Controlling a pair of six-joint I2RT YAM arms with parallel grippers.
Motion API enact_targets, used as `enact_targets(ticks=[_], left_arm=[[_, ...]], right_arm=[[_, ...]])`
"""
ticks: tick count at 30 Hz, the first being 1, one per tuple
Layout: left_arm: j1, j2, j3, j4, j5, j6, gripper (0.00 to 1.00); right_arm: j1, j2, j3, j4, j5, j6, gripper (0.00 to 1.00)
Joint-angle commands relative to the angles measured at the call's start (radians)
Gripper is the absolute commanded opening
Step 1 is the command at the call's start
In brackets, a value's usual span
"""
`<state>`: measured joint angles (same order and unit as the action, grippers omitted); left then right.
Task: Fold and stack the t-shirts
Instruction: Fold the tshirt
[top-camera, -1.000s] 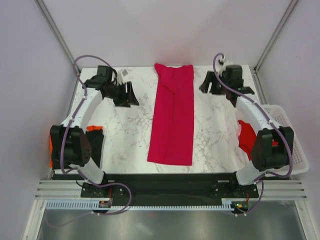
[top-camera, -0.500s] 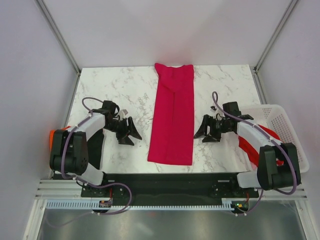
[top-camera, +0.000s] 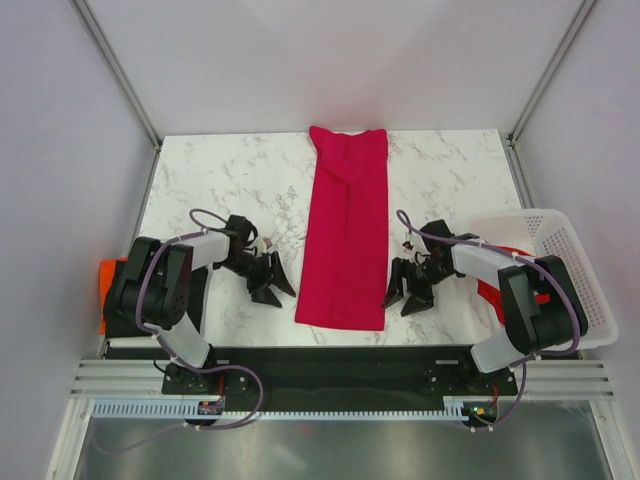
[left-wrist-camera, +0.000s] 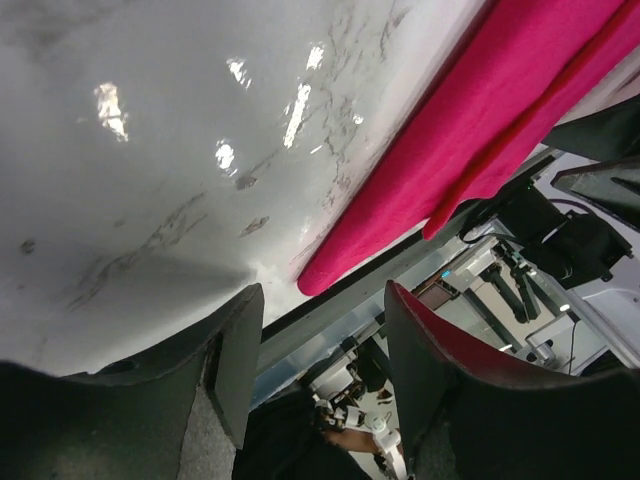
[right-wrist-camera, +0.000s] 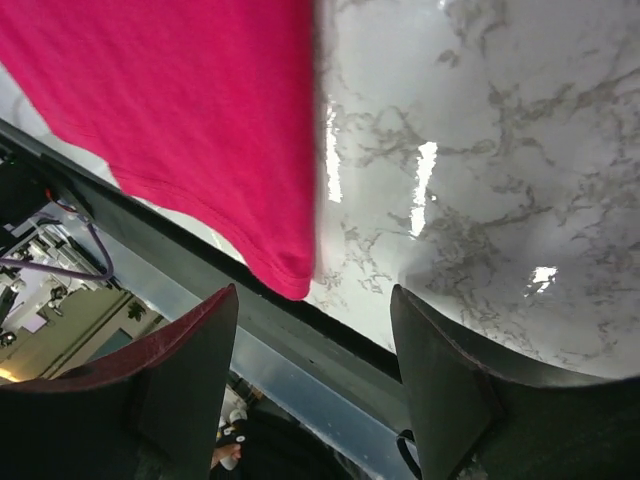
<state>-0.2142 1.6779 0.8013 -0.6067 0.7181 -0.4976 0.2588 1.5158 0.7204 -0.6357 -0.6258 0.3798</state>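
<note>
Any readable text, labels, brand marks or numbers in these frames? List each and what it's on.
None readable.
The pink t-shirt is plain.
The white basket and the marble table show no label or marking.
The equipment below the table edge in the wrist views is too blurred to tell whether it bears any text.

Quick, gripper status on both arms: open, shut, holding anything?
Left gripper: open, empty, beside the near left corner of the long folded crimson-pink cloth t-shirt.
Right gripper: open, empty, beside its near right corner.
</note>
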Motion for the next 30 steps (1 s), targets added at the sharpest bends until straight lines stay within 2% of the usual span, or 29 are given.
enact_targets(ticks=[1, 9, 14, 19, 20, 22, 23, 25, 26, 27, 28, 30], left_arm=[[-0.027, 0.037, 0.009, 0.033, 0.043, -0.041, 0.58], [-0.125, 0.097, 0.038, 0.027, 0.058, -0.024, 0.57], [-0.154, 0.118, 0.045, 0.025, 0.060, -0.021, 0.51], [-0.159, 0.135, 0.049, 0.028, 0.061, -0.022, 0.41], [-0.160, 0.135, 0.050, 0.028, 0.063, -0.022, 0.34], [-0.162, 0.141, 0.052, 0.031, 0.069, -0.022, 0.30], [-0.162, 0.141, 0.050, 0.038, 0.072, -0.022, 0.24], [-0.163, 0.141, 0.053, 0.045, 0.076, -0.022, 0.20], [-0.165, 0.143, 0.053, 0.053, 0.080, -0.024, 0.17], [-0.165, 0.141, 0.055, 0.054, 0.090, -0.024, 0.13], [-0.165, 0.140, 0.059, 0.058, 0.092, -0.022, 0.03], [-0.163, 0.125, 0.070, 0.055, 0.096, -0.010, 0.02]], right_arm=[[0.025, 0.038, 0.014, -0.021, 0.052, 0.045, 0.70], [0.077, 0.103, 0.005, 0.013, 0.060, 0.102, 0.66], [0.109, 0.121, -0.009, 0.045, 0.044, 0.114, 0.60], [0.151, 0.147, -0.004, 0.090, 0.009, 0.128, 0.52], [0.157, 0.156, -0.004, 0.099, 0.005, 0.131, 0.50], [0.158, 0.164, -0.006, 0.110, 0.000, 0.134, 0.45], [0.158, 0.168, -0.006, 0.114, 0.000, 0.134, 0.42], [0.157, 0.169, -0.004, 0.126, -0.012, 0.140, 0.31], [0.158, 0.164, -0.004, 0.137, -0.011, 0.142, 0.13], [0.157, 0.159, 0.004, 0.140, -0.002, 0.139, 0.05], [0.158, 0.153, 0.008, 0.140, -0.002, 0.136, 0.02], [0.143, 0.127, 0.017, 0.139, -0.006, 0.127, 0.00]])
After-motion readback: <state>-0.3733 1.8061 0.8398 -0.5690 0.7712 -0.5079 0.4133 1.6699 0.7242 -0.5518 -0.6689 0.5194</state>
